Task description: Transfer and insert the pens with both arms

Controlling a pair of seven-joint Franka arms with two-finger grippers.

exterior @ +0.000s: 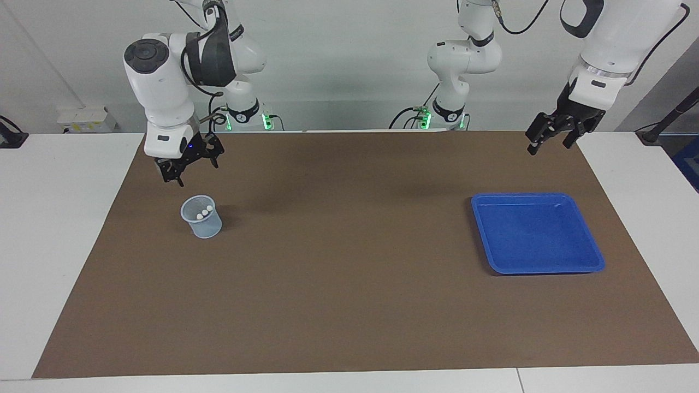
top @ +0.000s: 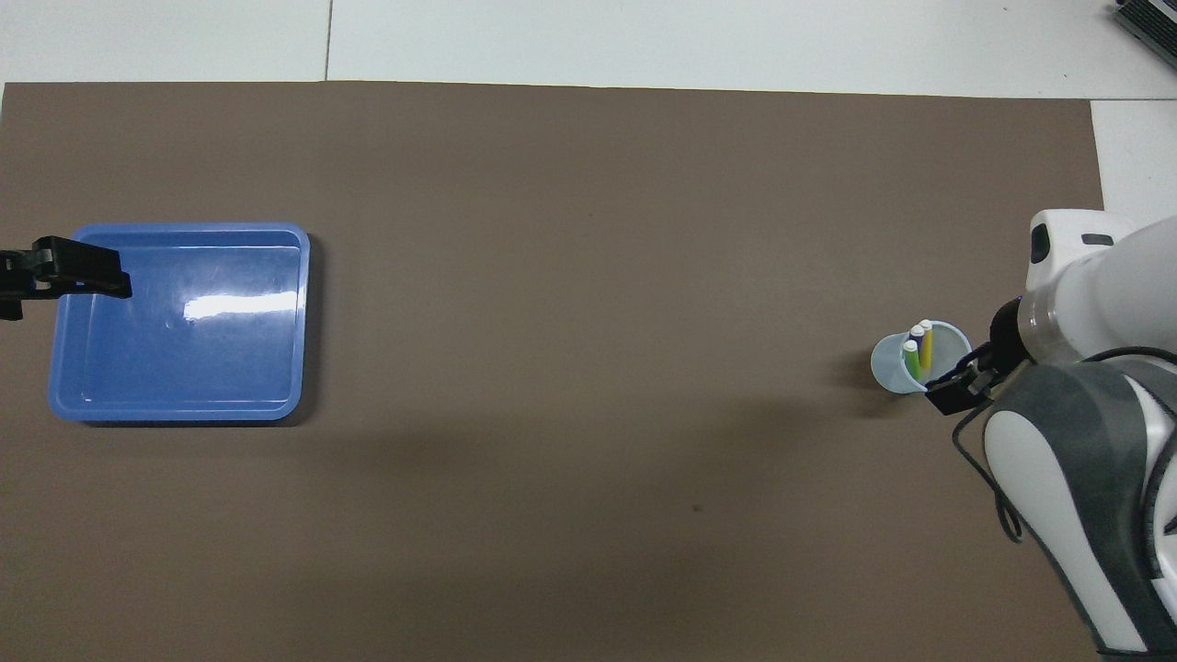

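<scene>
The three pens stand upright in a small translucent cup (exterior: 203, 226) (top: 887, 366) toward the right arm's end of the table. In the facing view only their pale whitish ends (exterior: 203, 213) show. The overhead view shows the green pen (top: 911, 359), the yellow pen (top: 926, 343) and the purple pen (top: 917, 333). My right gripper (exterior: 188, 166) (top: 956, 391) hangs open and empty above the mat, just robot-side of the cup. My left gripper (exterior: 550, 143) (top: 55, 285) is open and empty, raised over the mat's edge near the blue tray.
An empty blue tray (exterior: 538, 270) (top: 303, 322) lies toward the left arm's end of the table. A brown mat (exterior: 349, 284) covers the middle of the white table.
</scene>
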